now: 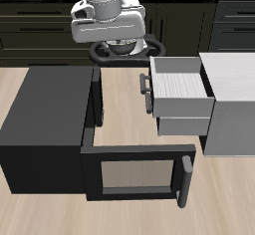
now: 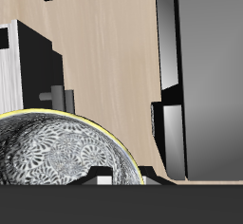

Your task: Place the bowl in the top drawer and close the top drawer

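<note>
Bowl right under the wrist cam | gripper looks clamped on its rim | top drawer open, off to the side and nearer the front edge

The bowl hangs behind the pulled-out top drawer and the open black microwave.

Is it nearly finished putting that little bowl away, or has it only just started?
About midway. Done: the top drawer already stands pulled open, and the bowl is off the table, held up by the gripper. In hand: carrying it, at present behind the open black microwave, not yet over the top drawer. Left: set the bowl inside, let go, push the drawer shut.
</note>
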### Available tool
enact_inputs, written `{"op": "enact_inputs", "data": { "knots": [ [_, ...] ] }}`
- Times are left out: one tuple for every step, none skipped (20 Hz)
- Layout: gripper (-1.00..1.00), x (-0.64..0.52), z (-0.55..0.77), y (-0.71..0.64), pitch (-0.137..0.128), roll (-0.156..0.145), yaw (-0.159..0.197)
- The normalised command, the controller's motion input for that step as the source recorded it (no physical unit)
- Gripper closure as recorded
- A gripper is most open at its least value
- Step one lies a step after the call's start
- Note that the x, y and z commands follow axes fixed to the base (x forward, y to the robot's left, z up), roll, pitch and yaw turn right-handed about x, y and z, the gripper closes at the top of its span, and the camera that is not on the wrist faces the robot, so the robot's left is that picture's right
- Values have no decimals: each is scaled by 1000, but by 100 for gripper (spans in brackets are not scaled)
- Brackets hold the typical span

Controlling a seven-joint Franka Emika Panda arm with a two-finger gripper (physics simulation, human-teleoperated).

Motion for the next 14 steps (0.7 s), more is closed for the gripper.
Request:
{"op": "enact_inputs", "data": {
  "knots": [
    [100,-25,-43,338,8,75,14],
    [100,6,22,215,-51,29,74],
    [100,-81,-97,481,57,88,-36],
    [100,-60,5,324,-60,12,62],
    [100,-83,-28,409,-32,52,63],
    [100,-47,-59,388,16,61,6],
    [100,27,41,276,-80,-15,136],
    [100,32,-64,247,21,3,-28],
    [100,100,-86,241,40,50,15],
    [100,22,-63,260,-9,-15,40],
    [100,80,-149,303,50,56,-42],
    [100,27,-107,283,10,-5,15],
    [100,4,-41,198,-1,16,27],
    [100,107,-35,382,-4,66,19]
  ]
}}
